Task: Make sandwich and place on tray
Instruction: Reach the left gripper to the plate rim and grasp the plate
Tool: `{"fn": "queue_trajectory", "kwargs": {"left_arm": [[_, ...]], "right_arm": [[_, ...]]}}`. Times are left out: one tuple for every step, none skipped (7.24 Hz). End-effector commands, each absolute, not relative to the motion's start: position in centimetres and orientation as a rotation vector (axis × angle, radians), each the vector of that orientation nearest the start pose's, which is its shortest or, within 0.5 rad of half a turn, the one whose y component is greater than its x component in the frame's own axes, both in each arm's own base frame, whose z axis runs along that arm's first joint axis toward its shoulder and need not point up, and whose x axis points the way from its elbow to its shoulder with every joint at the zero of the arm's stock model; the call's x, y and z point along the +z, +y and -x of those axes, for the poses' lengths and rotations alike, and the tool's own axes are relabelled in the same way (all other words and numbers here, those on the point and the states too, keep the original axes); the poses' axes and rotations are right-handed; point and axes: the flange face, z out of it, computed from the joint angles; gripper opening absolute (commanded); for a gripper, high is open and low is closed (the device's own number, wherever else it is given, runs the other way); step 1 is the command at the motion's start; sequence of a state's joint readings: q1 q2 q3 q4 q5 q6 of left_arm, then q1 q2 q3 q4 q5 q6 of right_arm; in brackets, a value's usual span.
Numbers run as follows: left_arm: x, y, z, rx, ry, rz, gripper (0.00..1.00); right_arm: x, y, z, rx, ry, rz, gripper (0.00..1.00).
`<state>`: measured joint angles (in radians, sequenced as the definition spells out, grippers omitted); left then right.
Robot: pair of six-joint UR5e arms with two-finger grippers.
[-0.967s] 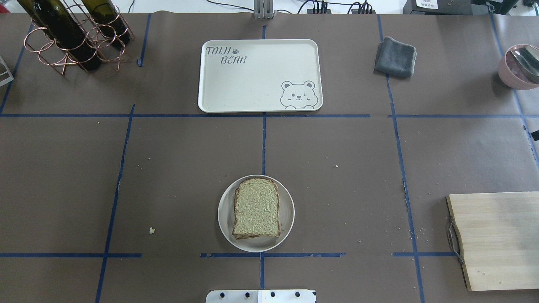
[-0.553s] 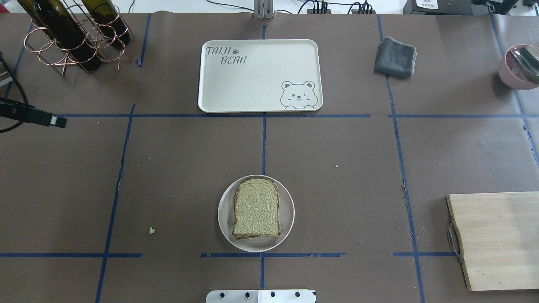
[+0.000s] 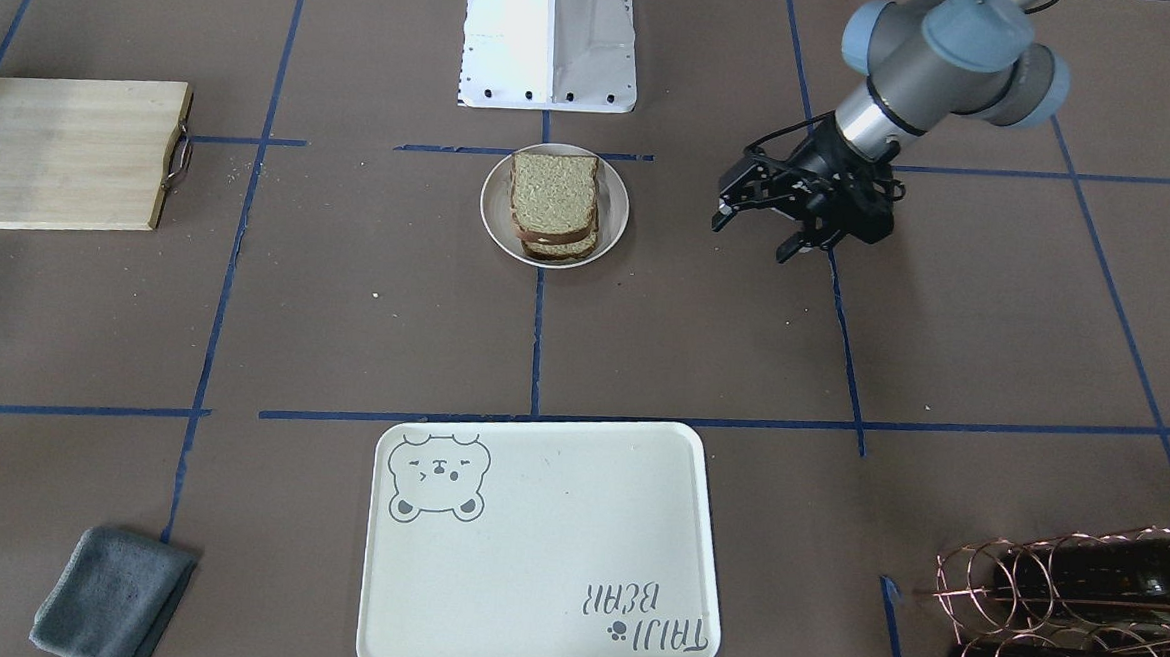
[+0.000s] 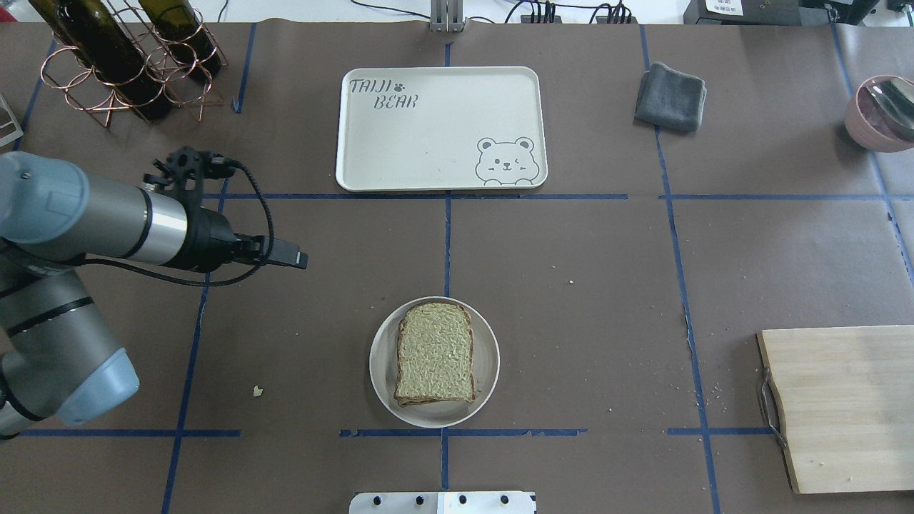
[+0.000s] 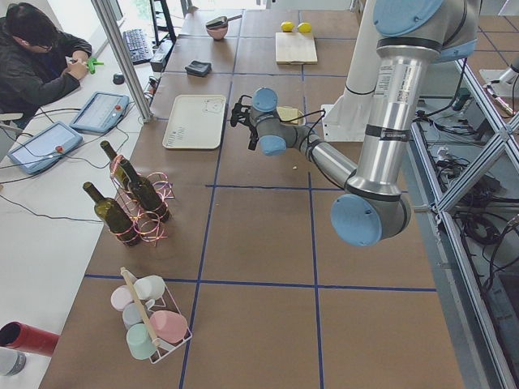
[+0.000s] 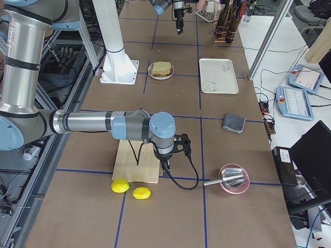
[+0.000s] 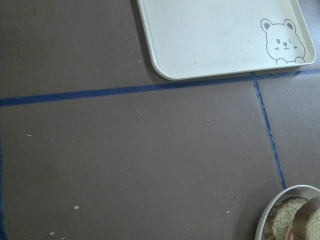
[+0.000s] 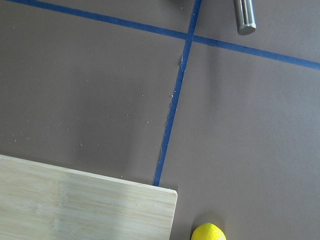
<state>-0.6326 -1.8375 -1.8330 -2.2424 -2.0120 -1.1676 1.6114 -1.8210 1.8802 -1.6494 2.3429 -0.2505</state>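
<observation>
The sandwich (image 4: pixel 434 360), two speckled bread slices stacked, lies on a white round plate (image 4: pixel 378 371) near the robot's base; it also shows in the front view (image 3: pixel 552 202) and at the left wrist view's corner (image 7: pixel 295 222). The cream bear tray (image 4: pixel 439 128) lies bare at the far middle, also seen in the front view (image 3: pixel 533 556). My left gripper (image 3: pixel 755 235) is open and empty, hovering left of the plate, apart from it. My right gripper (image 6: pixel 166 164) hangs over the cutting board's end; I cannot tell whether it is open or shut.
A wooden cutting board (image 4: pixel 842 407) lies at the near right, with two lemons (image 6: pixel 120 186) beyond it. A grey cloth (image 4: pixel 670 96) and a pink bowl (image 4: pixel 882 114) sit far right. A copper rack with wine bottles (image 4: pixel 121 57) stands far left.
My left arm has come into the overhead view from the left edge and moved right toward the plate. The sandwich, plate and tray have not moved.
</observation>
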Motion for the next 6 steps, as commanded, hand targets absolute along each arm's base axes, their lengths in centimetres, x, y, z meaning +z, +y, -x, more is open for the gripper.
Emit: {"fn": "queue_trajectory", "kwargs": {"left_arm": [[29.7, -37.6, -48.2, 0.037, 1.22, -0.212, 0.68], [29.9, -36.2, -50.2, 0.033, 1.22, -0.168, 0.6], [29.1, -35.7, -51.3, 0.009, 1.231, -0.138, 0.53], [29.6, -34.2, -52.8, -0.001, 1.221, -0.123, 0.48], [29.8, -33.4, -53.6, 0.003, 1.216, -0.123, 0.47], [29.9, -33.3, -53.6, 0.001, 1.215, -0.119, 0.45]], "right_arm": [[62.5, -38.1, -8.0, -0.193, -0.767, -0.093, 1.0], [62.5, -38.1, -8.0, -0.193, -0.767, -0.093, 1.0], [62.6, -38.0, -8.0, -0.194, -0.768, -0.092, 1.0], [62.5, -38.1, -8.0, -0.194, -0.767, -0.094, 1.0], [62.5, -38.1, -8.0, -0.191, -0.768, -0.093, 1.0], [62.5, -38.1, -8.0, -0.19, -0.767, -0.093, 1.0]]}}
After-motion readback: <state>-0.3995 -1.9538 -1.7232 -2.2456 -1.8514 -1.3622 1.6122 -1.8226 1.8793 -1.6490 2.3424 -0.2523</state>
